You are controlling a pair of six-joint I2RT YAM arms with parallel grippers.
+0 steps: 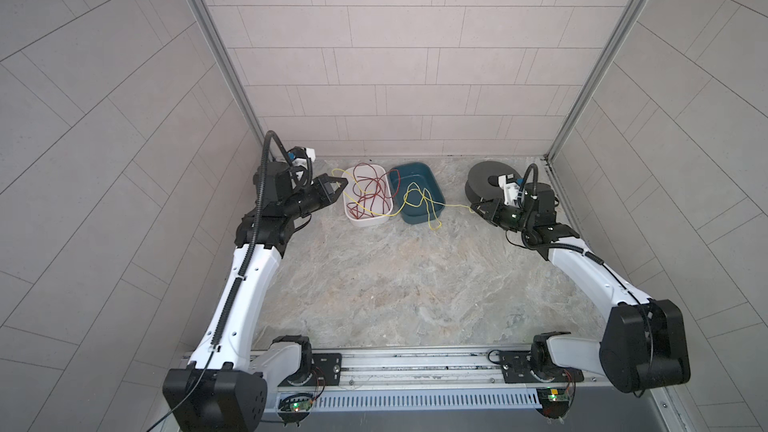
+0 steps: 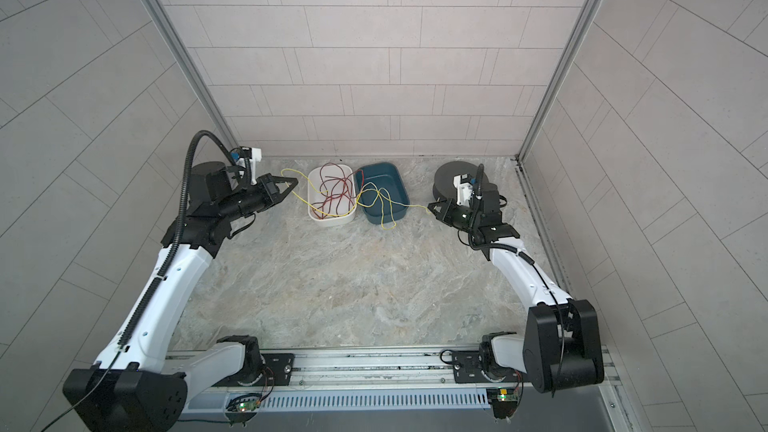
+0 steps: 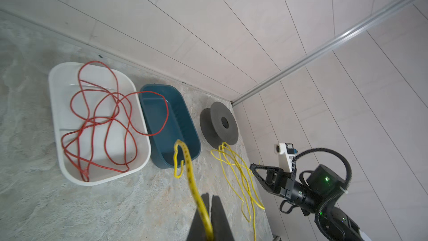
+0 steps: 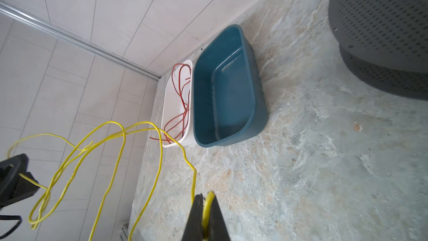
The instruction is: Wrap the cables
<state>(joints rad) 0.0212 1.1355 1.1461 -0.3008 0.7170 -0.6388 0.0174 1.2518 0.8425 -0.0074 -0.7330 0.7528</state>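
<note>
– Over the two trays at the far side of the table, the long thin yellow wire (image 3: 188,170) hangs in loose loops between the arms. Who holds it?

– Both. The left gripper (image 1: 343,181) is clenched on one part. The right gripper (image 1: 473,206) is pinched on another part, just beside the round dark grey plastic spool (image 1: 486,172).

– Is some of it already on the spool?

– None that I can see, so I judge the winding is only at its beginning.

– How to do this step well, then?

– I think the right side must lead the yellow wire into the groove between the two discs, while the left gives a light tension. The loops drape over the rectangular dark blue plastic tray (image 1: 411,219) and the white plastic tray (image 1: 365,223). A tangled thin red wire (image 1: 372,198) lies in the white one. A quick pull could drag a tray or catch the red wire, so slow turns are safer.
</note>
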